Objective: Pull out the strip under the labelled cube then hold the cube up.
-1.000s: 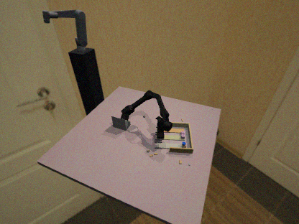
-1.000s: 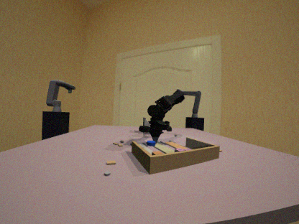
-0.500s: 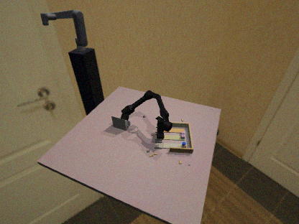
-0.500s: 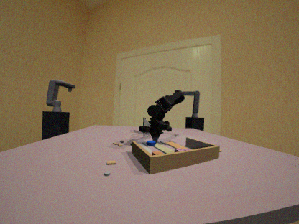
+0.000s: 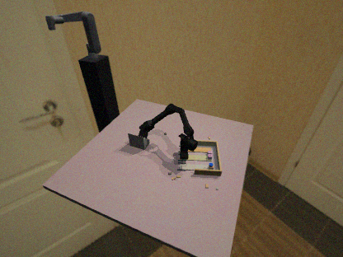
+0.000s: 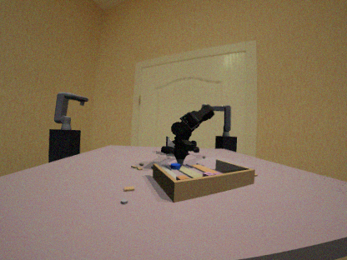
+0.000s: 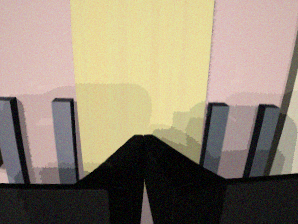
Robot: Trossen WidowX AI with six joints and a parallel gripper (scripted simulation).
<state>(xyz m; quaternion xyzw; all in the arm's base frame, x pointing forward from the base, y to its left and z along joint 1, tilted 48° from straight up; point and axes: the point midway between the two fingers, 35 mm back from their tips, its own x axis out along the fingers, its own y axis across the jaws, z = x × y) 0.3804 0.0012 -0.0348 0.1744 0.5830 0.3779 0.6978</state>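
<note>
My gripper point(image 5: 184, 158) point(image 6: 180, 163) point(image 7: 143, 144) is shut and empty, fingertips pointing down over the near end of the yellow strip point(image 5: 199, 157) point(image 6: 191, 172) point(image 7: 140, 60). I cannot tell if they touch it. A pale strip point(image 5: 193, 165) lies on one side and an orange strip point(image 5: 204, 149) point(image 6: 203, 168) on the other. A blue object point(image 5: 211, 165) point(image 6: 175, 166) sits at the pale strip's far part. Pink objects point(image 5: 209, 155) sit at the far part of the middle strips; they also show in the exterior view point(image 6: 210, 174). No label is readable.
A wooden-walled tray point(image 5: 220, 161) point(image 6: 214, 184) surrounds the far part of the strips. Low grey rails point(image 7: 63, 140) point(image 7: 216, 142) flank the yellow strip. Small pieces point(image 5: 207, 186) point(image 6: 128, 188) lie scattered on the pink table point(image 5: 136, 189) outside the tray.
</note>
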